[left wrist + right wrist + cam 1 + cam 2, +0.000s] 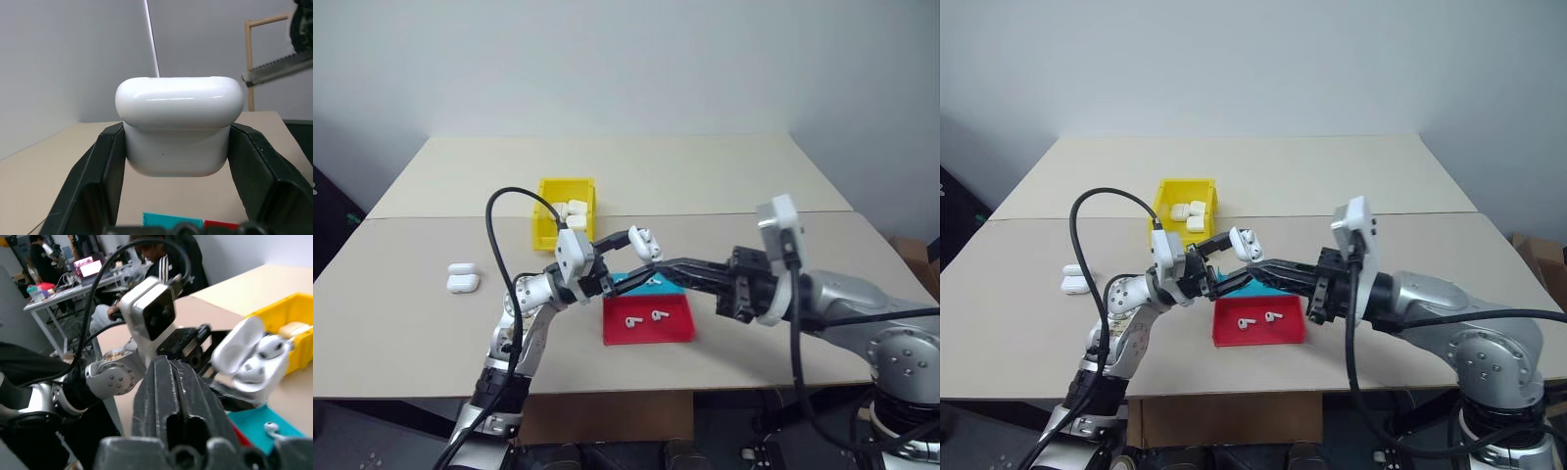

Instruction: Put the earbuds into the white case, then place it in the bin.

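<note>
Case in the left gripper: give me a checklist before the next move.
1. Case gripped by the left gripper: ok, a finger on each side.
2. Lid open: ok.
3. Right gripper free: ok, shut, nothing seen in it.
4. Earbuds all in the case: not ok. Two lie on the tray's red part and one on its blue part.
5. Room in the bin: ok, its near end is bare.
</note>
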{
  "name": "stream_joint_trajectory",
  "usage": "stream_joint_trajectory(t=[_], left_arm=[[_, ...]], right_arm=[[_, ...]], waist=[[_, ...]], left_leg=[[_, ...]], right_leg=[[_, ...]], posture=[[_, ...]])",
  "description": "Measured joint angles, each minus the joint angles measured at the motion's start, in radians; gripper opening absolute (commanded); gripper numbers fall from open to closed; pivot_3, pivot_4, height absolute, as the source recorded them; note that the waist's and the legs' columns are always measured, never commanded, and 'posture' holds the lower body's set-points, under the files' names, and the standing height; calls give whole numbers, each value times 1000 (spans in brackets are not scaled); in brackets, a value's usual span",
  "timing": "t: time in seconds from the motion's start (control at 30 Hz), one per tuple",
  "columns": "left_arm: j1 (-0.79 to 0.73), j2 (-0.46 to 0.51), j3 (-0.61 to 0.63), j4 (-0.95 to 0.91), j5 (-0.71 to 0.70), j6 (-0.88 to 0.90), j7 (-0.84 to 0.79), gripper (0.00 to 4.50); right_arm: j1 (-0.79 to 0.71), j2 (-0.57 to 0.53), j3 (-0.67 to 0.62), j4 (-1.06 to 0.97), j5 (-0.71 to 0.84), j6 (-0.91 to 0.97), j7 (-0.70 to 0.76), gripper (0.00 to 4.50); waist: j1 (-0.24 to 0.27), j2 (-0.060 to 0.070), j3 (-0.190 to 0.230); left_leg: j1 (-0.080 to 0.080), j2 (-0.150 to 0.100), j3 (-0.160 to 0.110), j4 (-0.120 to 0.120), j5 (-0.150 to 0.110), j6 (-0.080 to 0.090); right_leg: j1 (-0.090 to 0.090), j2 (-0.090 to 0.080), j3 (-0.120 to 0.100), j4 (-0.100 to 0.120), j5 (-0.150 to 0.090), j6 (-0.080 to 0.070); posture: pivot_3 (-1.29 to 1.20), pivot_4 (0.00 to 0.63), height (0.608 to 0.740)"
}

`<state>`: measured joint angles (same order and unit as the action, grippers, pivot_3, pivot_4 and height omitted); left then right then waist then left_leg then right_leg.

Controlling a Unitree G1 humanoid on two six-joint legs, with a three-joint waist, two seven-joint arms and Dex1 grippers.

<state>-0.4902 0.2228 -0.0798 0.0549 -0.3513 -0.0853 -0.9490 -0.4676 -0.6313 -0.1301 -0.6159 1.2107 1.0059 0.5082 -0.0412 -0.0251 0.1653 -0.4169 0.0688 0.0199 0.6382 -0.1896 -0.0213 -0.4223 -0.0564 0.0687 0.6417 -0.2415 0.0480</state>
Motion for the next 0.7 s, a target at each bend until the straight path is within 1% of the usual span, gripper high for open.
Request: stream_joint_trajectory(t=[0.17,0.4,0.53,0.7], left_arm=[[-7,-8,-9,5,14,-4,15,2792],[6,17,-9,1,5,-4,-10,2792],[18,28,-9,0,-4,-4,-26,2792],[19,28,-9,0,-5,-9,-37,2792]], right_arm=[[-19,40,71,-5,-73,-24,-42,32],[19,90,186,-74,-308,-156,-63,32],[23,100,209,-79,-394,-201,-63,32],[34,103,222,-69,-460,-217,-61,32]], waist=[[1,0,0],[1,0,0],[2,0,0],[2,0,0]], left_leg=[[0,0,0,0,0,0],[-1,0,0,0,0,0],[0,0,0,0,0,0],[0,0,0,0,0,0]], right_leg=[[0,0,0,0,0,0],[-1,0,0,0,0,1],[-1,0,0,0,0,0],[-1,0,0,0,0,0]], posture=[[0,150,740],[0,150,740],[0,150,740],[0,150,740]])
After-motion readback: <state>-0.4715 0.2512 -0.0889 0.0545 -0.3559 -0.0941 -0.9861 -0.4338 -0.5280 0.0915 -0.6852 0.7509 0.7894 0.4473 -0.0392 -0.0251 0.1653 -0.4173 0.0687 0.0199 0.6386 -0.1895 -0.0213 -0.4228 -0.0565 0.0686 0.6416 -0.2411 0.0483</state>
